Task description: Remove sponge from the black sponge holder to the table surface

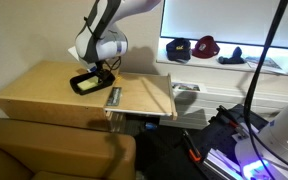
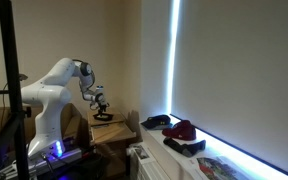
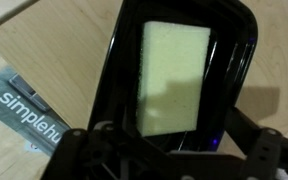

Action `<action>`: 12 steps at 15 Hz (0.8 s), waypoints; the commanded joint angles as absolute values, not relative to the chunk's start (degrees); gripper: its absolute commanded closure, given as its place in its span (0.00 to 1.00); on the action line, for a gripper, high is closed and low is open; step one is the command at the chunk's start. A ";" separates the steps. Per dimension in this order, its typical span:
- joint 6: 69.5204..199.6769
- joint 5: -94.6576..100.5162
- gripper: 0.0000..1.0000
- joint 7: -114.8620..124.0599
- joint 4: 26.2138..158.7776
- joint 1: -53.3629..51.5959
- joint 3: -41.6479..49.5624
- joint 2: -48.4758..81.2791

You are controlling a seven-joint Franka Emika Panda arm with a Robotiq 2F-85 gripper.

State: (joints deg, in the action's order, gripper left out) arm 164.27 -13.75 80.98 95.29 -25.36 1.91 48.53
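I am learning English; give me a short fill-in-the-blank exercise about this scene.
The sponge is pale ____ in colour. It lies inside the ____ sponge holder. The table surface under it is made of ____. The end effector hovers ____ the sponge holder.
Missing words: yellow, black, wood, above.

White lowercase letters reading "simplehu", cut off by the black gripper finger, stand on a dark grey flat strip in the wrist view, at about 8 o'clock from the shallow black rectangular sponge holder. Nothing else is legible in any view.
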 commanded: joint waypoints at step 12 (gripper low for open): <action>163.00 -11.55 0.26 83.81 90.03 -29.32 5.29 55.54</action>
State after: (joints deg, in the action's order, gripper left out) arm 165.71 -12.70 81.97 92.28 -29.05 4.19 53.94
